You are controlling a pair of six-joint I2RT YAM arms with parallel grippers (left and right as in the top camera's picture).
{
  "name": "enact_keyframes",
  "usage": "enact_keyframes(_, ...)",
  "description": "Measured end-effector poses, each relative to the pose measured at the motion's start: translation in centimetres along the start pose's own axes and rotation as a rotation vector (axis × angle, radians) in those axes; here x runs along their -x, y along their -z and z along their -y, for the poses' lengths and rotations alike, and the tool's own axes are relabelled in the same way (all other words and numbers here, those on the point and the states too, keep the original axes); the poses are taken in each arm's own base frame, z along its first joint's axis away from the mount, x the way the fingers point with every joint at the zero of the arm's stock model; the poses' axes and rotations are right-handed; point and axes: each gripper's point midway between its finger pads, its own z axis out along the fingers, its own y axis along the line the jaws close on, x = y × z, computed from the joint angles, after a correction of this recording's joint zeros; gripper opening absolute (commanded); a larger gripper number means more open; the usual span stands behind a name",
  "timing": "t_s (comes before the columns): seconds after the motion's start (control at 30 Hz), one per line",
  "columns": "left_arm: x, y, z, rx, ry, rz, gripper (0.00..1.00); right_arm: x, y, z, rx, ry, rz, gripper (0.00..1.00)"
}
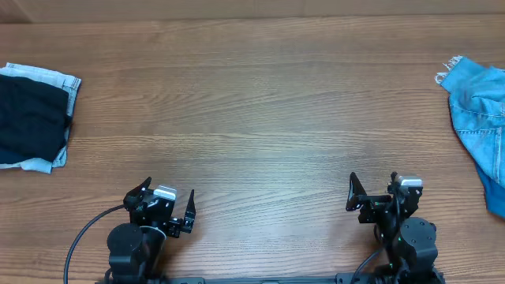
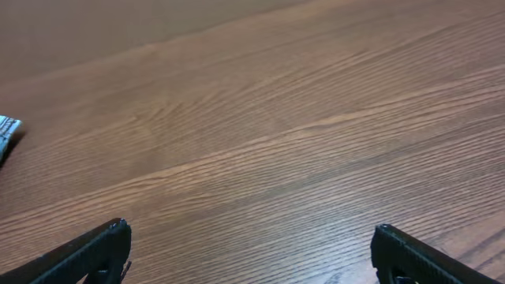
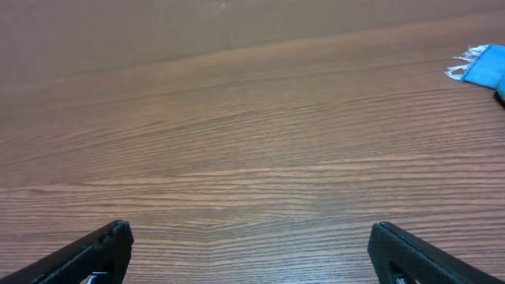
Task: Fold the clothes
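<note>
At the bench [image 1: 252, 102] near edge, left end effector [image 1: 170, 189] and right end effector [image 1: 372, 185] gape wide, holding nothing. Far left lies a dark navy piece [image 1: 30, 118] atop light denim [image 1: 57, 79]; far right, bright blue denim [image 1: 481, 110], frayed hem.

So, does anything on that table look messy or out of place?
Only the bright blue denim at the right edge: it lies crumpled, frayed hem showing. The dark-and-light pile at the left looks neatly folded.
</note>
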Motion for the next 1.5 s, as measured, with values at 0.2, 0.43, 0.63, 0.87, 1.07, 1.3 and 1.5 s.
enact_keyframes(0.2,0.0,0.0,0.0,0.000,0.000,0.000,1.00,0.0,0.0,0.0,0.000,0.000,0.000,1.00)
enact_keyframes(0.43,0.0,0.0,0.0,0.000,0.000,0.000,1.00,0.0,0.0,0.0,0.000,0.000,0.000,1.00)
enact_keyframes(0.63,0.0,0.0,0.0,0.000,0.000,0.000,1.00,0.0,0.0,0.0,0.000,0.000,0.000,1.00)
enact_keyframes(0.87,0.0,0.0,0.0,0.000,0.000,0.000,1.00,0.0,0.0,0.0,0.000,0.000,0.001,1.00)
enact_keyframes(1.07,0.0,0.0,0.0,0.000,0.000,0.000,1.00,-0.1,0.0,-0.5,0.030,0.000,-0.006,1.00)
enact_keyframes(1.3,0.0,0.0,0.0,0.000,0.000,0.000,1.00,-0.3,1.0,-5.7,0.335,-0.022,-0.036,1.00)
enact_keyframes(1.5,0.5,0.0,-0.1,0.005,-0.004,0.022,1.00,-2.4,1.8,-6.4,0.377,-0.143,-0.171,1.00)
